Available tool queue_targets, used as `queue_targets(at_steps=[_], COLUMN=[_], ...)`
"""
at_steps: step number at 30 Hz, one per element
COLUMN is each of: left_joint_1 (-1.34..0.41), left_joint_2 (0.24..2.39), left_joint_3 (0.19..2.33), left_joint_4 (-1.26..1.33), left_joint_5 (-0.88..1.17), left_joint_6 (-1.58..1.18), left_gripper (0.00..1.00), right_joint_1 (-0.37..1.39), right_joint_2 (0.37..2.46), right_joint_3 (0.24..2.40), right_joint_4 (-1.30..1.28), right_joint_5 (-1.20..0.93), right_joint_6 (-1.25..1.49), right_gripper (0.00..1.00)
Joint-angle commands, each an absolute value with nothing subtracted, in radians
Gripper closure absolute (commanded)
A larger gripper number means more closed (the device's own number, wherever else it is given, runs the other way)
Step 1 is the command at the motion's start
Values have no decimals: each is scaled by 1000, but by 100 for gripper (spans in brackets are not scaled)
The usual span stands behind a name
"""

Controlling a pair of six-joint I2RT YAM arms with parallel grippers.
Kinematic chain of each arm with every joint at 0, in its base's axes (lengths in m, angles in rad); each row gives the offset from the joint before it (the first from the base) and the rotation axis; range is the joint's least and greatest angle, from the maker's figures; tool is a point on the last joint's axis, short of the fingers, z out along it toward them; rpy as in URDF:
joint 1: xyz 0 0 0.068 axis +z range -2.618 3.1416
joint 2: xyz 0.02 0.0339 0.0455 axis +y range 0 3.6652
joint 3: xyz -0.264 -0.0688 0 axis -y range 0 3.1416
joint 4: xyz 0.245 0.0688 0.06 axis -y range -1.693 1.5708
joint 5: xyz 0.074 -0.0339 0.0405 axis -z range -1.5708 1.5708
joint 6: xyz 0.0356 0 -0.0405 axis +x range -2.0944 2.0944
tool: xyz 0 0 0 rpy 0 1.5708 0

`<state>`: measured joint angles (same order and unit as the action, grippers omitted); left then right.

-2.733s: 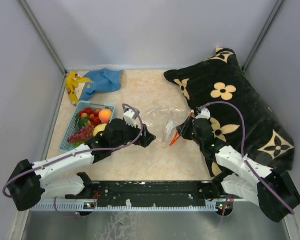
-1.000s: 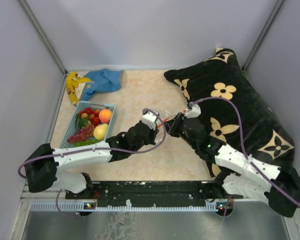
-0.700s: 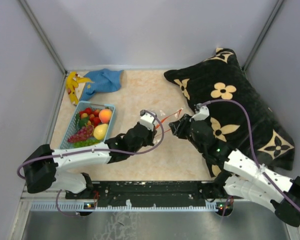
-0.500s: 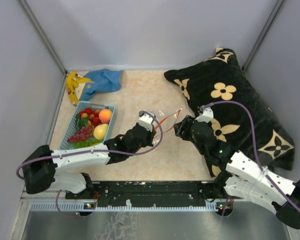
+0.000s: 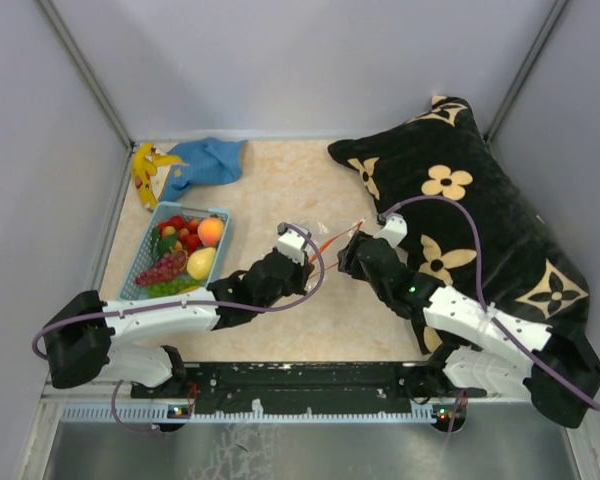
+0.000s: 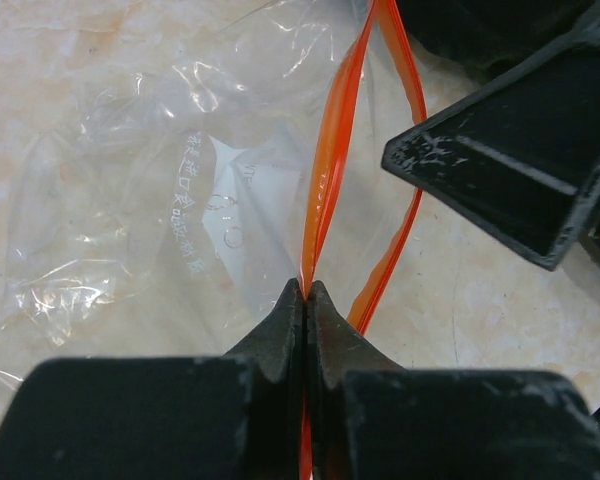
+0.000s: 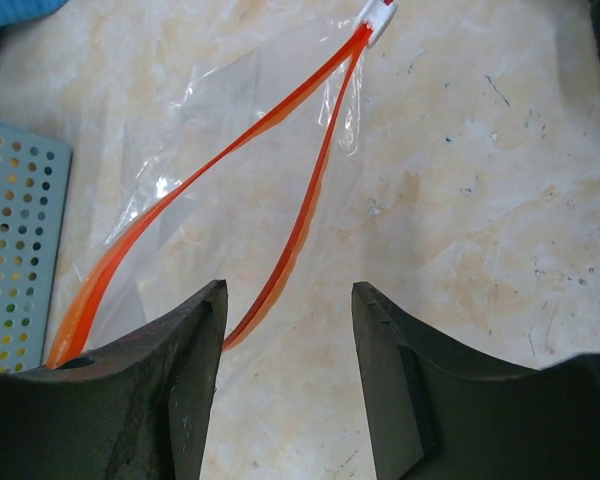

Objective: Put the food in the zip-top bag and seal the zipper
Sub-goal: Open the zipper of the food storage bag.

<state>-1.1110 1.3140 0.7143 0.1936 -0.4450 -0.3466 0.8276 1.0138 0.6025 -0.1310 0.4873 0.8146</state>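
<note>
The zip-top bag (image 6: 130, 230) hangs clear and crinkly above the table between my two grippers. Its mouth gapes, the two orange lips of the zipper (image 7: 280, 120) meeting at a white end piece (image 7: 378, 18). My left gripper (image 6: 307, 290) is shut on one lip of the zipper (image 6: 330, 170) and holds it up. My right gripper (image 7: 288, 300) stands open just short of the other lip, nothing between its fingers. In the top view the left gripper (image 5: 312, 262) and right gripper (image 5: 346, 258) face each other closely. The food (image 5: 185, 250) sits in the light-blue basket (image 5: 140, 270) at the left.
A large black pillow with cream flowers (image 5: 470, 200) fills the right side, close behind my right arm. A yellow banana (image 5: 145, 165) and a blue cloth (image 5: 210, 160) lie at the back left. Grey walls close in three sides.
My right gripper opened and let go of the bag's lip, drew back toward the pillow, then came in toward the mouth again. My left gripper closed on the zipper.
</note>
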Motion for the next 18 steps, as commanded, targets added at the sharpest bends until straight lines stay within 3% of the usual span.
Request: queue_targets(at_steps=[1,6,13,16,18], left_joint_1=[-1117,-1117,-1117,-1117,-1116], left_joint_2=[1296,1284,1281,1279,1281], left_joint_3=[703,685,697,710,726], left_joint_4=[230,242,227,217,198], left_joint_5=[-424,-420,-425,-421,-413], left_joint_6=[-367,-369,-362,-356,-347], left_gripper=[100,100,94,81,71], right_joint_1=[812,807,807,811,823], right_joint_2=[1081,1151,1169,1165,1164], right_joint_3=[626,642,707,736,768], right_joint_4=[-31,-21,-86,-129,-175], right_joint_5=[505,508,484,491,513], right_joint_6=[847,836,766,741,721], right_gripper=[46,52,85,98,100])
